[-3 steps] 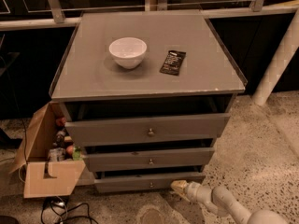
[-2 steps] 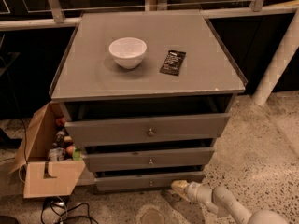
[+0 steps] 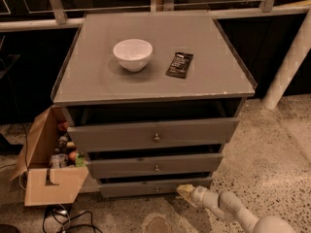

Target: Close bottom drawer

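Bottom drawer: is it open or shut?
Open a little: a dark gap shows above the bottom drawer. The gripper is near its right end.

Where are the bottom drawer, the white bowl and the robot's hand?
bottom drawer (image 3: 131, 188): camera view, on its grey front panel.
white bowl (image 3: 132, 51): camera view, middle of its inside.
hand (image 3: 186, 191): camera view, at its tip, beside the drawer's right end.

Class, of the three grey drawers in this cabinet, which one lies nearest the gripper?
The bottom drawer, which has the slimmest front and sits lowest of the three. The gripper is down at its level, just in front of its right-hand part.
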Robot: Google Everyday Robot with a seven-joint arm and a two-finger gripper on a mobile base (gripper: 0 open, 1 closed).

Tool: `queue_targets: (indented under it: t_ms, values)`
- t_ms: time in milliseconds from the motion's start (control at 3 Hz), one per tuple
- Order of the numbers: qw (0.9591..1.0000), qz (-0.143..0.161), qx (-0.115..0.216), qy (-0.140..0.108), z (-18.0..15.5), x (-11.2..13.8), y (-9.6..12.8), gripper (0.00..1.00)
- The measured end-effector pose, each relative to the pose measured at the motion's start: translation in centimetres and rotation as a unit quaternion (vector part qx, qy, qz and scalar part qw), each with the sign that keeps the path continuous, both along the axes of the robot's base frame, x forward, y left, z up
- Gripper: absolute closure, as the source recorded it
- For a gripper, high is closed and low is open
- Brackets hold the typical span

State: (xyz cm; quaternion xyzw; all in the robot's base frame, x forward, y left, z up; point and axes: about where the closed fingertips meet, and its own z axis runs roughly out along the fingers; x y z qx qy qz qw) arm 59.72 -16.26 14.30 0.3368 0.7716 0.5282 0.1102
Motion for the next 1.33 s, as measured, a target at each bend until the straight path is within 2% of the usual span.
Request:
queue_targets:
  t_ms: [333, 667, 1000, 1333]
  values:
    - [1.0, -0.003, -0.001, 0.001, 0.1, -0.1, -0.3, 1.0]
    - [0.9997, -0.002, -0.012, 0.023, 0.8, -2.3, -2.3, 1.0]
    - [0.9976, -0.035, -0.034, 0.049, 2.8, -6.2, -7.3, 1.0]
    - [0.9976, -0.02, -0.017, 0.064, 2.5, -8.7, -5.1, 0.73]
